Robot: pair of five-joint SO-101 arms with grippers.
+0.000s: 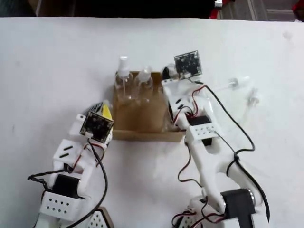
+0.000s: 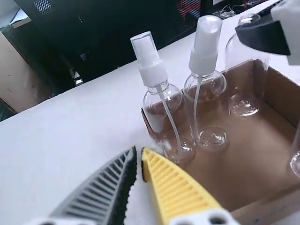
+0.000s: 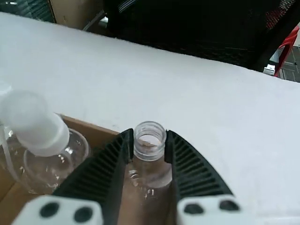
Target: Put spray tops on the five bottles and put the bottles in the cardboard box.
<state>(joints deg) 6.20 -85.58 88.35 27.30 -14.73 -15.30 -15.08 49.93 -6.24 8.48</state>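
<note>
- The right gripper (image 3: 149, 143) was clenched on the neck of an open bottle (image 3: 150, 133), one black finger on each side just under the threaded rim.
- That open bottle had no spray top and stood upright over the cardboard box (image 1: 147, 134), at the box's far right part; whether its base touched the floor of the box could not be told.
- Two capped bottles (image 2: 159, 117) (image 2: 204, 93) stood upright side by side inside the box along its far wall, each with a white spray top and a dip tube reaching down inside.
- The nearer of them to the held bottle showed just beside the right gripper's fingers in the right wrist view.
- Part of one more clear bottle (image 2: 295, 157) showed at the box's near right side; its top could not be seen.
- The left gripper (image 2: 139, 158) hung just outside the box's left wall, its grey and yellow fingers closed together with nothing between them.
- Two loose spray tops (image 1: 233, 84) (image 1: 253, 98) lay on the white table (image 1: 57, 71) to the right of the box, well apart from it.
</note>
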